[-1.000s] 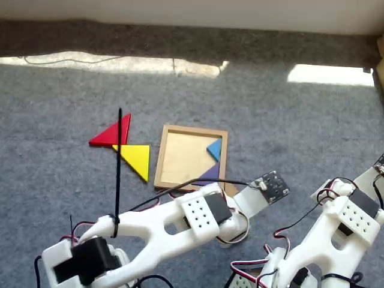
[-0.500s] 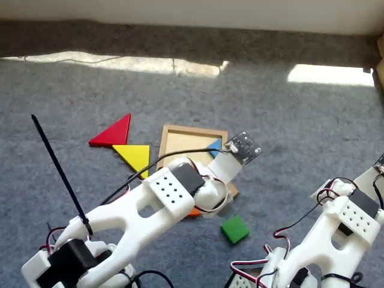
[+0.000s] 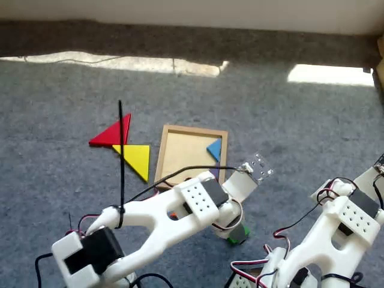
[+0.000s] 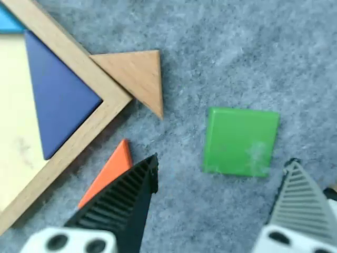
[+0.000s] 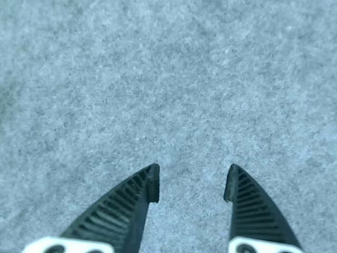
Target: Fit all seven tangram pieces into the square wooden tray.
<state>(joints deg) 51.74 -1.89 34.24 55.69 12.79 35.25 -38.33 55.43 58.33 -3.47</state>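
From above, the high camera looks down across the grey carpet (image 3: pixel 288 132). Both wrist cameras face it closely, and the left one shares the green square (image 4: pixel 240 141).

The left arm (image 3: pixel 198 210) swings back from over the near right corner of the tray (image 3: pixel 161 157) toward the near side, so its wrist sits lower and farther right than half a second ago. The green square (image 3: pixel 241 235), fully exposed then, is now mostly covered by the arm, with the left gripper (image 4: pixel 222 161) spread wide above it. The black strap (image 3: pixel 121 150) on the arm stands upright again.
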